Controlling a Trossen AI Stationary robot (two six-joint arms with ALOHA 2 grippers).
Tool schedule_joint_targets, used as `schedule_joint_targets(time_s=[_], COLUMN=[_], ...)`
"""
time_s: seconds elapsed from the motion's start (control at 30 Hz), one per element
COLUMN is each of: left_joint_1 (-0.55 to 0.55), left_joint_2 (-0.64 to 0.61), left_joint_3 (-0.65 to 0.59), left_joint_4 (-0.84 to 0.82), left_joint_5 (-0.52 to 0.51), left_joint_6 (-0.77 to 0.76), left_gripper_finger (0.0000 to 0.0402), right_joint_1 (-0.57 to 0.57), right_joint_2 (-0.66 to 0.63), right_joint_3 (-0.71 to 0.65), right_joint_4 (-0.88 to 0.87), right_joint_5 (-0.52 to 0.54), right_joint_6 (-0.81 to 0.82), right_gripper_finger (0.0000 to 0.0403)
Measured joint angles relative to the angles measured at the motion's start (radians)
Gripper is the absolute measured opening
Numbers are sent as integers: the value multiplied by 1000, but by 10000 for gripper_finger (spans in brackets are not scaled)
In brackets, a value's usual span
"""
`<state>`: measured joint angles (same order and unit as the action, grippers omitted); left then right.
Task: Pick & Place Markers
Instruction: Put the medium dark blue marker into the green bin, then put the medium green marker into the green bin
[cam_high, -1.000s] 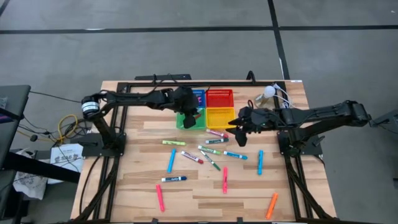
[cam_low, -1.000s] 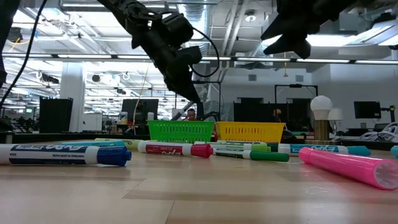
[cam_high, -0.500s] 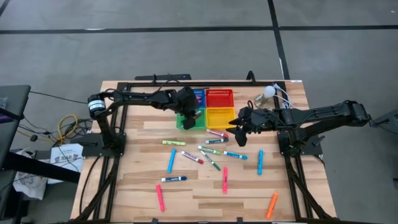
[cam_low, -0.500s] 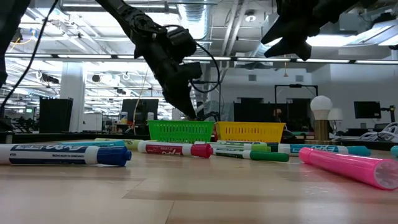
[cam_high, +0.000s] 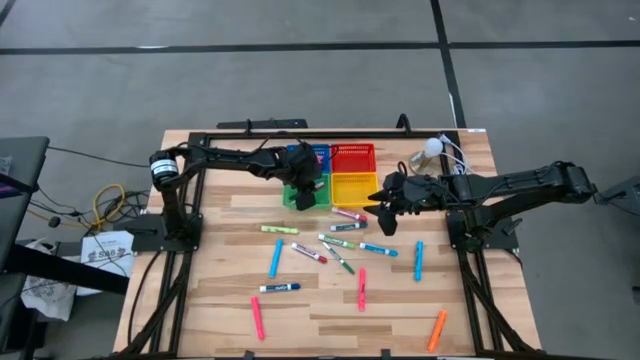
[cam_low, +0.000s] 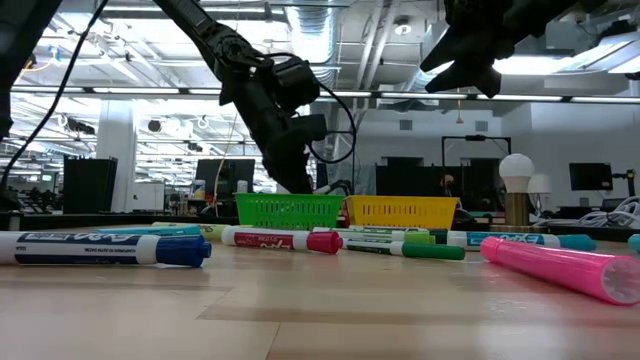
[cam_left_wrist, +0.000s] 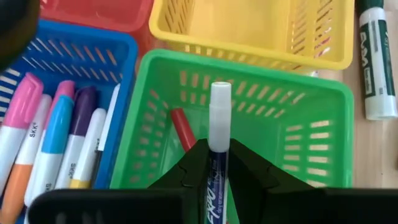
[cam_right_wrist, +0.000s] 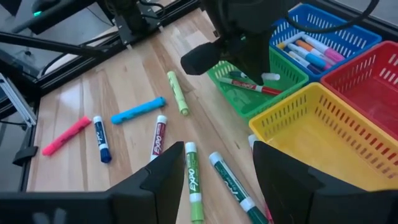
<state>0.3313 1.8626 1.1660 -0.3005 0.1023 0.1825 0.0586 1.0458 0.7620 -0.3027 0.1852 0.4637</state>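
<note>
From above, the left gripper (cam_high: 306, 186) hangs over the green basket (cam_high: 304, 195) at the 12 o'clock end of the table (cam_high: 230, 290), the basket directly beneath it, while the right gripper (cam_high: 384, 210) waits at the basket cluster's 3 o'clock, nearer the loose markers (cam_high: 340, 244) that lie scattered across the boards toward 6 o'clock at every angle. From table height, the left gripper (cam_low: 300, 176) reaches down to the green basket's (cam_low: 290, 210) rim, and the nearest markers lie broadside across the foreground; one blue-capped barrel (cam_low: 105, 247) shows print too blurred to read, and a red-capped one (cam_low: 280, 239) likewise. Through the left wrist camera, the fingers are pinched tight on a white-barrelled marker (cam_left_wrist: 218, 134), its long axis pointing straight ahead into the green basket (cam_left_wrist: 298, 124), where a red marker (cam_left_wrist: 183, 129) already lies; "EXPO" reads along the held barrel, again on a marker (cam_left_wrist: 377, 68) on the table, and "SKK" on pens in the blue basket (cam_left_wrist: 74, 59). Through the right wrist camera, that arm's fingers (cam_right_wrist: 168, 180) stand apart and empty above the table, "EXPO" plain on the green-capped markers (cam_right_wrist: 193, 180) just ahead. The drop into green looks imminent.
</note>
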Motion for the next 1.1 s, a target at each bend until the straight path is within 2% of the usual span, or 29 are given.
schedule_joint_targets(time_s=[0.23,0.57,0.67,0.9,1.1], left_joint_1=[0,0,0,-32,-92], left_joint_2=[0,-35,-111,-361,-590], left_joint_3=[0,0,0,-6,-132], left_joint_4=[10,20,19,-4,-7], left_joint_5=[0,-29,-35,-23,-18], left_joint_6=[0,0,-23,-199,-252], left_gripper_finger=[62,148,163,170,168], right_joint_1=[0,0,0,0,0], right_joint_2=[0,0,0,0,0], right_joint_3=[0,1,1,1,1], right_joint_4=[0,0,2,5,5], right_joint_5=[0,-1,-3,-6,-6], right_joint_6=[0,0,0,53,115], right_gripper_finger=[181,178,177,178,176])
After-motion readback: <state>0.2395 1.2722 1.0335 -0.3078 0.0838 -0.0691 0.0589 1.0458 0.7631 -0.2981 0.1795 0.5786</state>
